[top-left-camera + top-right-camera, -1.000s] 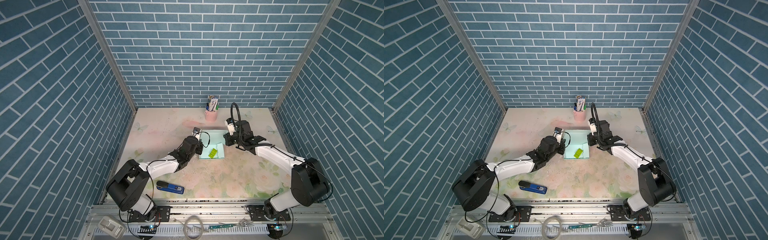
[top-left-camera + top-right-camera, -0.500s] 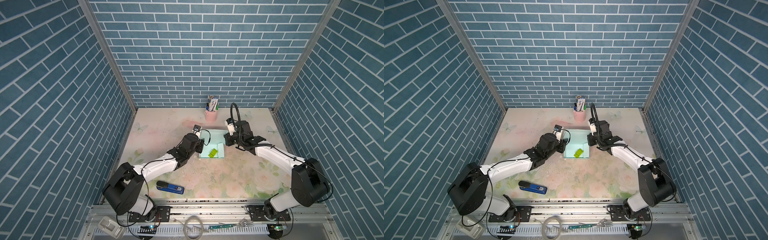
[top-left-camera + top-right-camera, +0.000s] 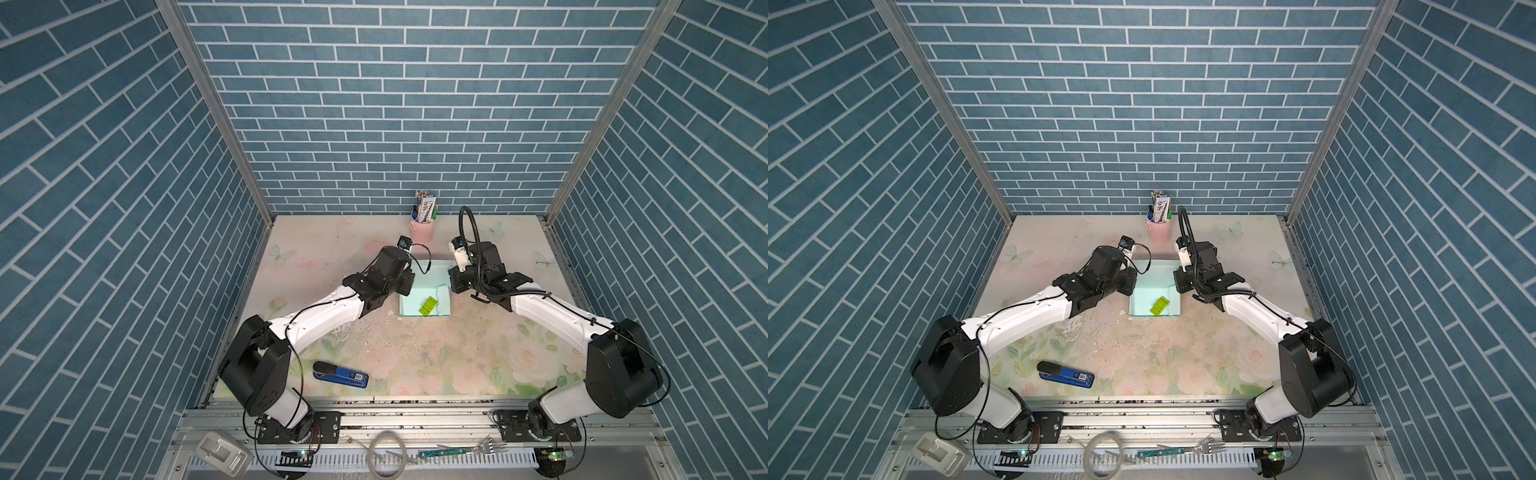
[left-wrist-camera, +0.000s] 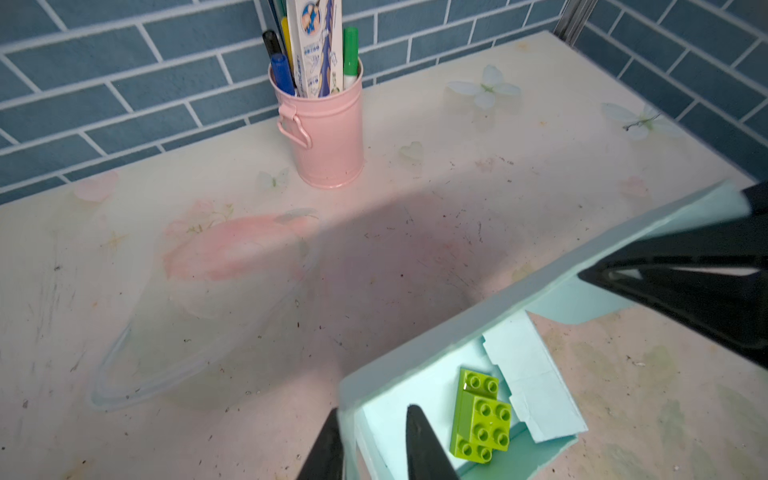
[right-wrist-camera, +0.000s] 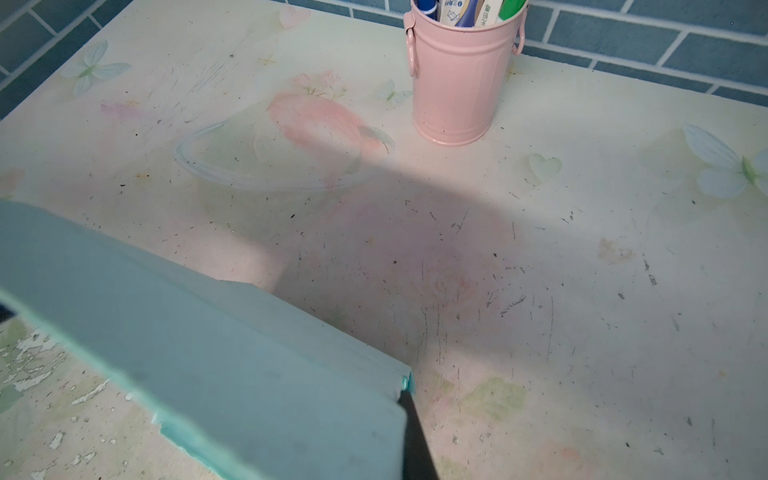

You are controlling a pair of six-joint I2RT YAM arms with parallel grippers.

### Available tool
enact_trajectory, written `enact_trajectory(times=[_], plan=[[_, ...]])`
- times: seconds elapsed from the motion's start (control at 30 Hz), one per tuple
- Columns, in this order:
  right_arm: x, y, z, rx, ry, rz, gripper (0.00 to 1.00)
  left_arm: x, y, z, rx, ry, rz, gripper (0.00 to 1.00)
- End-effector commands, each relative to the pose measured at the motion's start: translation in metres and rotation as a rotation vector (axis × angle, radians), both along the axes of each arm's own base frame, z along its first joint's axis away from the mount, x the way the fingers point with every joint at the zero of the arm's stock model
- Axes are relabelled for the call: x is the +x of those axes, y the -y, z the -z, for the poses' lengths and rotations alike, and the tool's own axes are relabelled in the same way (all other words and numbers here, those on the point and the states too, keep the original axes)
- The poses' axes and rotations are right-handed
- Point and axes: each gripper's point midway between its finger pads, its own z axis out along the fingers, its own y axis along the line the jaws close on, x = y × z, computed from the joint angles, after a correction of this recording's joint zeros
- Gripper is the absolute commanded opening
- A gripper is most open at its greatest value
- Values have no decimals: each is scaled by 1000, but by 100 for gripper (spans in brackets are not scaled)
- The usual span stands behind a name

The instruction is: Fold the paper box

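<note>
Pale mint thin card forms the shallow rectangular paper box (image 3: 415, 297), which sits open-topped on the flower-printed table (image 3: 457, 357), a little past centre toward 12 o'clock. At the box's 3 o'clock side a creased card flap (image 4: 532, 374) lies slanted inward over the floor. A small bright-green studded plastic toy brick (image 4: 482, 419) rests on the box floor toward 5 o'clock, just beside that flap.

At the box's 9 o'clock wall, the left gripper (image 4: 374, 415) straddles the card. Its black fingers (image 4: 419, 440) stand apart, one outside against the wall and one inside with a gap to it, so nothing is pinched.

The right gripper (image 3: 454, 279) is at the box's 2 o'clock corner, its fingers closed on the end of the far wall with the card clamped between them. In the right wrist view the mint card hides most of that gripper, and only one dark finger (image 5: 413, 440) shows.

A pink metal pencil pot (image 3: 422, 232) filled with pens stands at 12 o'clock by the brick-patterned back wall, apart from the box. A blue-and-black stapler (image 3: 340, 376) lies at 7 o'clock near the front edge, well apart from everything else.
</note>
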Motion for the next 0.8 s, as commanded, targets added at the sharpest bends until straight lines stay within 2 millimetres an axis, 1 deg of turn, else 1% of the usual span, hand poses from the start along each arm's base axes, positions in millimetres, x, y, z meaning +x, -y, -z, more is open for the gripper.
enact_trajectory(times=[0.0, 0.07, 0.13, 0.3, 0.47, 0.67, 0.77], plan=[[0, -1, -18, -14, 56, -19, 0, -4, -6, 16, 54, -68, -3, 26], [0, -1, -18, -14, 57, -19, 0, -4, -5, 19, 59, -72, -3, 24], [-1, -2, -18, -15, 58, -23, 0, -1, -5, 19, 54, -69, -6, 19], [-2, -3, -17, -18, 58, -28, 0, 3, -4, 14, 42, -53, -8, 18], [-3, -2, -15, -24, 56, -30, 0, 6, -5, 7, 41, -43, -4, 21], [-4, -3, -15, -30, 58, -31, 0, 7, -5, 3, 44, -39, 0, 21], [-4, -3, -15, -32, 58, -30, 0, 8, -3, 5, 41, -42, 2, 15]])
